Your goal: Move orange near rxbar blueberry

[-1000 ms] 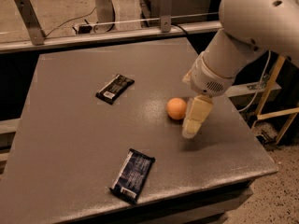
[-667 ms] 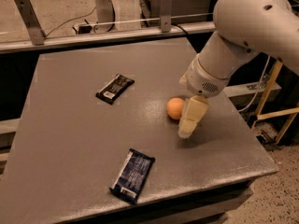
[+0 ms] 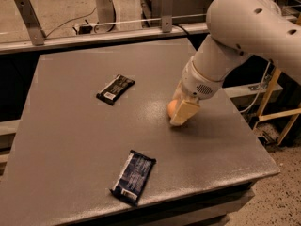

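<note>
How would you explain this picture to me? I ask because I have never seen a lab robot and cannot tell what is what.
The big white shape on the right is a robot arm. At its tip is the gripper, the part that grasps. It is down at the table, right against a small orange, which it partly hides. It is closing but does not have hold of the orange yet.

There is only one picture, looking down at the grey table from above. Where that camera is mounted is not known.

Two snack bars lie flat on the table. A black-wrapped bar with a white label lies to the left of the orange. A dark blue rxbar blueberry lies near the front edge. The orange is apart from both.
</note>
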